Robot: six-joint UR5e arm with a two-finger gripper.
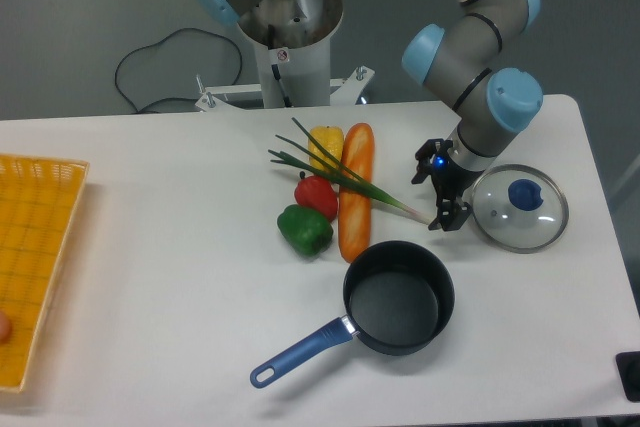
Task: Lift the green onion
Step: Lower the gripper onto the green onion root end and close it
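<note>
Camera view: green onion (350, 181) lies ungrasped across the baguette (354, 190) — end effector (441, 199) open, empty, near its root; pickup remains.

A single fixed camera looks down from high in front of the white bench (150, 277), facing the grey cylindrical robot base (290, 22) at the far edge. It sits at middling range, taking in nearly the whole benchtop: the yellow mesh basket (30, 257) is cut off at left, and the bench's near edge shows at bottom.
</note>
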